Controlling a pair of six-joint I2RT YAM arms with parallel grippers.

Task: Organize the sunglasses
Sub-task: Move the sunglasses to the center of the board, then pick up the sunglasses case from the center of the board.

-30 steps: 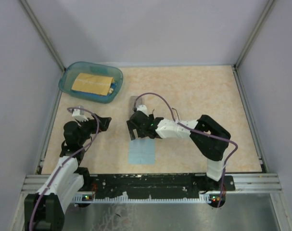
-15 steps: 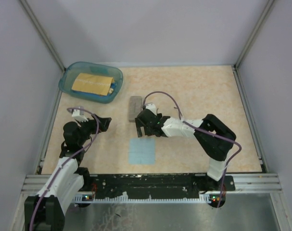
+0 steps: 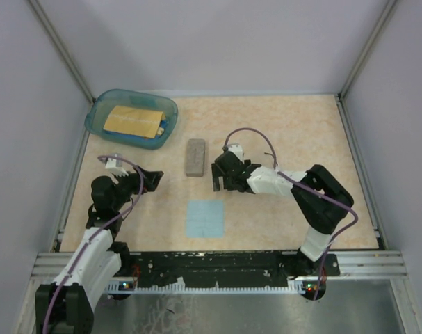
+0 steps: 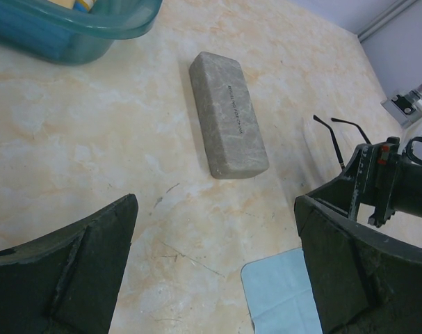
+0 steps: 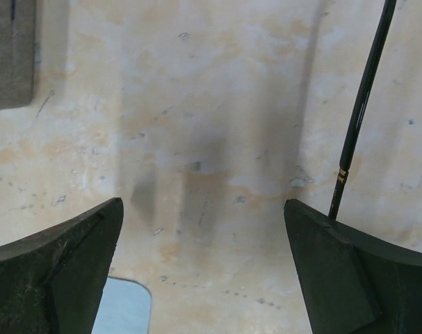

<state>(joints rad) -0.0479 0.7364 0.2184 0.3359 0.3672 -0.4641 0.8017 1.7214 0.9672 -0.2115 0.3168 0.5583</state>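
Note:
The sunglasses show only as thin dark temple arms: two point(image 4: 341, 136) rise beside my right gripper in the left wrist view, and one point(image 5: 363, 104) runs down to my right finger point(image 5: 363, 278) in the right wrist view. In the top view they are hidden by the right gripper point(image 3: 220, 182). That gripper point(image 5: 204, 278) is open over bare table, with nothing between its fingers. The grey oblong case point(image 3: 195, 158) lies closed to its left. The light blue cloth point(image 3: 204, 218) lies flat nearer the front. My left gripper point(image 3: 153, 179) is open and empty, left of the case.
A teal plastic bin point(image 3: 99, 122) holding a yellow packet point(image 3: 133, 120) stands at the back left. Grey walls enclose the table on three sides. The case point(image 4: 228, 115) and cloth point(image 4: 283, 292) lie ahead of the left gripper point(image 4: 214, 271).
My right gripper has moved right, off the cloth and away from the case, which now shows in full. The left arm has not moved.

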